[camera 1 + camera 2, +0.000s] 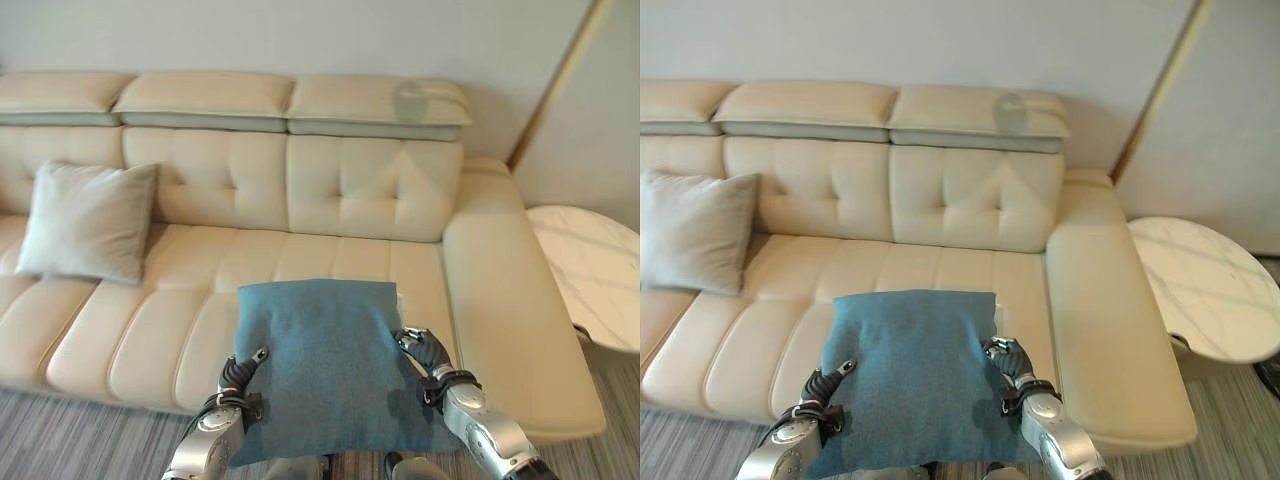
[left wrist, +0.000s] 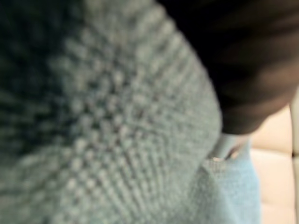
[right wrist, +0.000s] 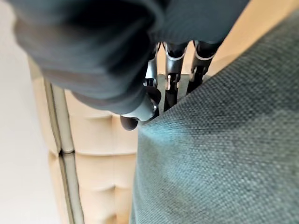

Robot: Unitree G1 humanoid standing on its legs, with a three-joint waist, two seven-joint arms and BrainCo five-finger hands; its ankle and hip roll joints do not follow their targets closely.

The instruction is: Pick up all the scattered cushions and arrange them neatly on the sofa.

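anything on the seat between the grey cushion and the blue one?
Nothing: in the left eye view, bare sofa seat separates the grey cushion from the blue cushion.

Teal cushion (image 1: pixel 325 365) coarse woven cloth; sofa (image 1: pixel 350 190) smooth leather.

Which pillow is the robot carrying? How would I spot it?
Find the big cream sofa. In front of its seat, the left hand and right hand hold a square cushion by its sides. It is teal blue, unlike the pale grey pillow leaning against the sofa's back.

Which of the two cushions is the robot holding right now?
The teal woven cushion, held between the left hand and right hand over the seat; the pale grey cushion leans against the cream sofa backrest.
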